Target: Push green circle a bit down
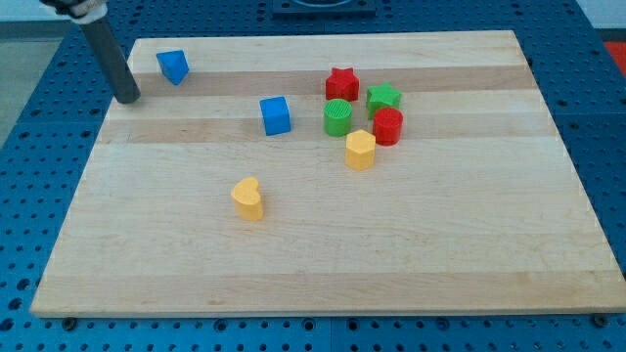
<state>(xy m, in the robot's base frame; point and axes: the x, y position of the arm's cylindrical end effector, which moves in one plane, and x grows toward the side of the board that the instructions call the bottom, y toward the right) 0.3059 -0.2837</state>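
Eight small blocks with a matte plastic look sit on a pale, grained wooden board [323,254] that lies on a blue perforated surface [29,108]. The green circle [337,117], a ribbed cylinder, stands right of centre near the view's top, close below the red star [342,83] and just left of the green star [383,97] and red cylinder [388,126]. A yellow hexagonal block [360,150] lies just below it, a blue cube [276,115] to its left. A yellow heart [248,198] sits apart, lower left. My tip [128,99], a bare rod with no claw, rests at the board's upper left, beside a blue wedge-like block [173,66], well apart from the circle.
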